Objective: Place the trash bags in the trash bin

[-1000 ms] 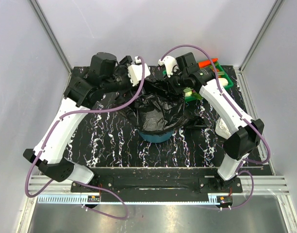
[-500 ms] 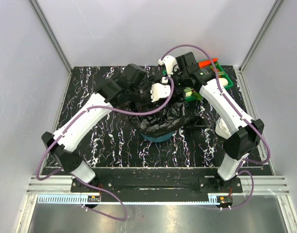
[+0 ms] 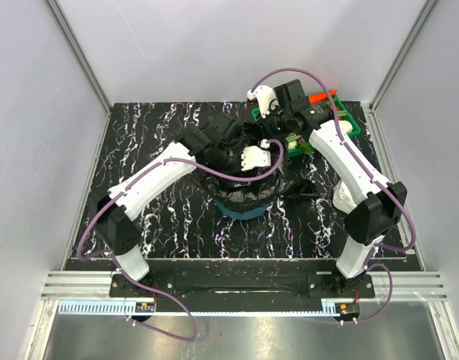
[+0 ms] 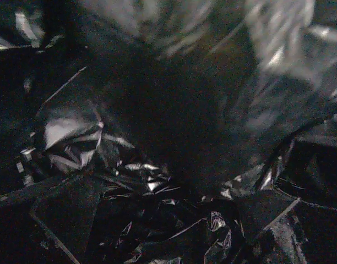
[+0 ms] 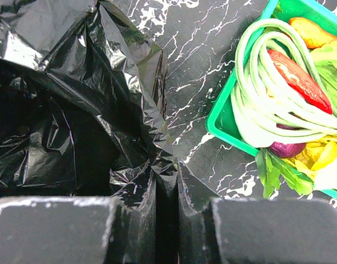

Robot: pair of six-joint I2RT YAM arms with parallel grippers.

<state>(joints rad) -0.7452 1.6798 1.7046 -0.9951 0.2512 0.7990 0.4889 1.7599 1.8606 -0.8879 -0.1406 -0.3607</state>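
The teal trash bin (image 3: 241, 210) stands mid-table with a glossy black trash bag (image 3: 252, 187) draped over and into it. My left gripper (image 3: 248, 171) hangs over the bin's mouth. In the left wrist view it is open (image 4: 166, 220), its dark fingers (image 4: 64, 212) spread wide with wrinkled black film (image 4: 146, 181) below and around them. My right gripper (image 3: 270, 124) is behind the bin. In the right wrist view it is shut (image 5: 167, 181) on a pinched fold of the trash bag (image 5: 75, 82), holding the bag's far edge up.
A green tray (image 3: 349, 124) of vegetables sits at the back right, just beside the right gripper (image 5: 226, 124). A white plastic wad (image 3: 343, 196) lies by the right arm. The table top is black marble pattern (image 3: 162, 217).
My left arm has come down over the bin, and its open gripper now sits among the bag's folds. The right gripper has held still on the bag.
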